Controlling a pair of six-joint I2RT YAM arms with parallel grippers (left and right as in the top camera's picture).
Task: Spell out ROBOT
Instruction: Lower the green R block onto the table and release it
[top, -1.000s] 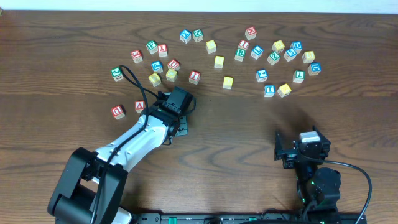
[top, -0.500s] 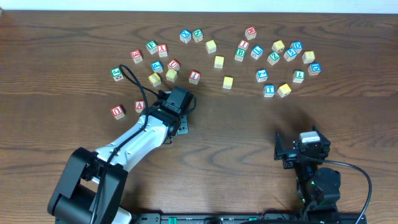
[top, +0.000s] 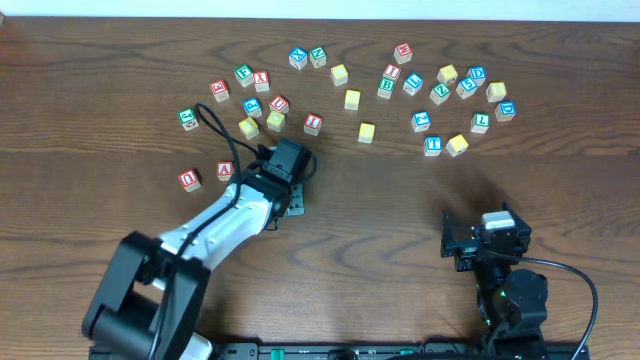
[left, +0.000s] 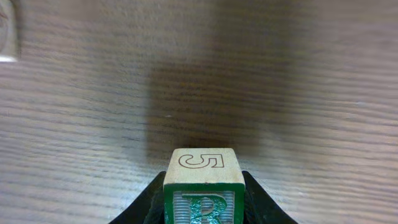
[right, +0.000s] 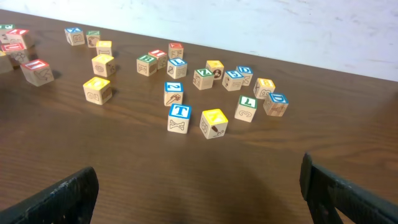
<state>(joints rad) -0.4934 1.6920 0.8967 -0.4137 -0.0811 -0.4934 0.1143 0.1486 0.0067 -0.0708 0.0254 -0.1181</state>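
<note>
Gripping the green-lettered R cube (left: 204, 186) between narrowed jaws, the left gripper (left: 204, 208) sits at the bottom centre of the left wrist view. The cube's top face shows an outlined 5 (whether it rests on the table (top: 400, 220) or hangs just above it cannot be told). In the overhead view that arm ends left of centre, below the scattered cubes, with the red A cube (top: 225, 170) near its left side. The right gripper (right: 199, 199) is spread wide and holds nothing, at the lower right of the overhead view. The blue T cube (top: 432, 145) lies right of centre, just beside a yellow-faced cube (top: 457, 145). The green B cube (top: 385, 87) lies higher, near top centre. A second yellow cube (top: 366, 132) lies apart, near the middle.
</note>
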